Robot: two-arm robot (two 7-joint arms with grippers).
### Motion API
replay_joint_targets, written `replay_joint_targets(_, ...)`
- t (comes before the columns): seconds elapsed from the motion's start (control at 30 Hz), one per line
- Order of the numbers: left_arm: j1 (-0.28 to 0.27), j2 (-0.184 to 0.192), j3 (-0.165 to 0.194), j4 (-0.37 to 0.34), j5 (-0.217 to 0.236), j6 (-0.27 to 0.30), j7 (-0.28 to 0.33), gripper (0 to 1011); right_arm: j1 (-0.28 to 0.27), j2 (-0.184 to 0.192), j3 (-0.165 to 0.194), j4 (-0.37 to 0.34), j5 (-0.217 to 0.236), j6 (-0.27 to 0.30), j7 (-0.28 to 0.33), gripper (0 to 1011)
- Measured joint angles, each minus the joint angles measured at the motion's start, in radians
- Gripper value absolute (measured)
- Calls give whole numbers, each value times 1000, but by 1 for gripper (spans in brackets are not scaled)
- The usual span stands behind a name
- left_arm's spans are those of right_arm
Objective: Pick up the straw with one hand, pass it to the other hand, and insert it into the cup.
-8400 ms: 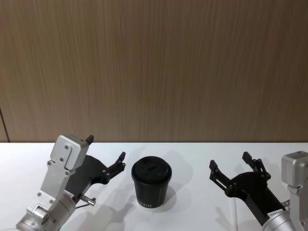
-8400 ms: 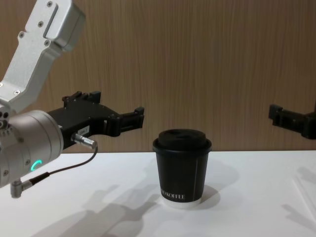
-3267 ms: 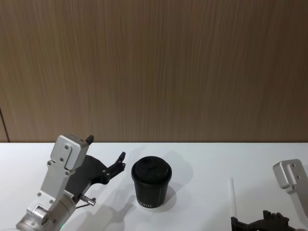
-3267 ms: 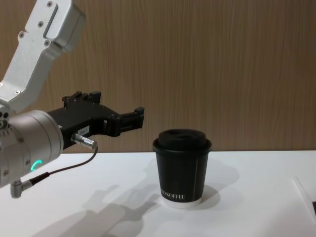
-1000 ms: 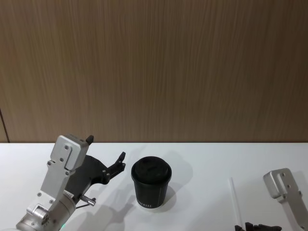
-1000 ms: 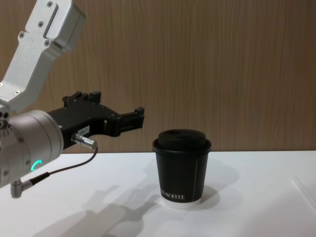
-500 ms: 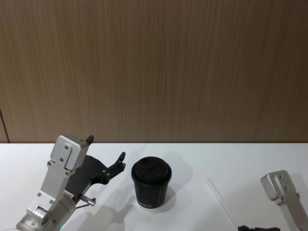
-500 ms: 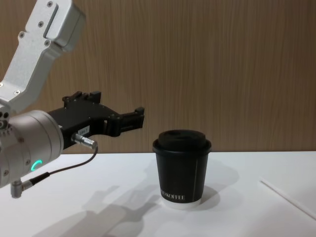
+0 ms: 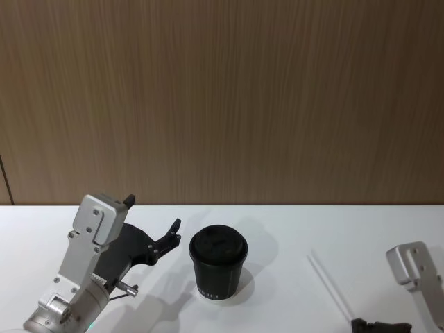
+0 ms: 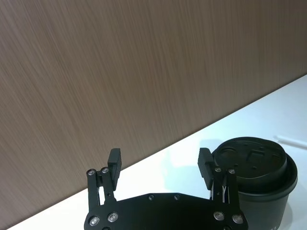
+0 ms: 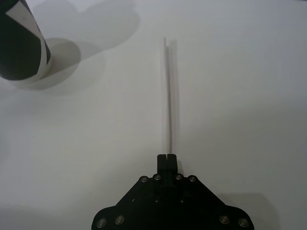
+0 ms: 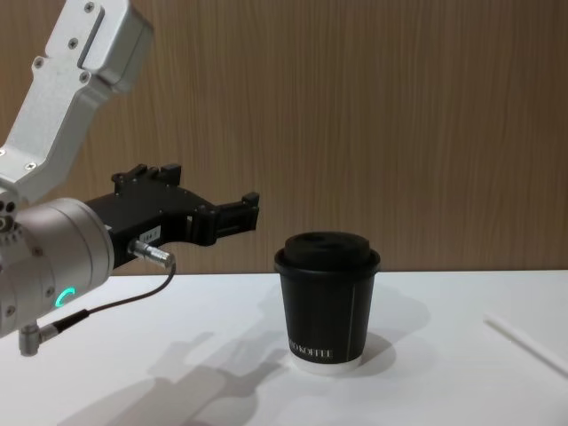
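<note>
One end of straw [image 11: 168,96] clamped in right pincer [image 11: 166,158]; left pincer [image 10: 159,157] apart, parked.

Small black paper cup w/ domed lid [image 12: 327,302] carries one line of small white caps [image 12: 312,352] low on its wall, just above the white bottom rim. In the chest view the end reads approx. "KOFFEE" and the start curves out of sight; in the head view it's too small to read. Small white sticker [image 12: 149,233] on the body of the black long-fingered left gripper [image 10: 159,155]: chars not legible.
</note>
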Motion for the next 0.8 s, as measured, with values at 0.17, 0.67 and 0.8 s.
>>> replay_joint_targets(0.17,0,0,0,0,0,0,0,1003,-2,-9,13,-6,-9,-42,-10,4)
replay_joint_targets(0.67,-1,2,-2,-14,0,3,-13,1003,-7,-35,60,-30,-18,-224,-4,4)
replay_joint_targets(0.8,-5,8,-2,-29,-3,9,-31,1003,-8,-43,76,-39,-3,-287,19,4)
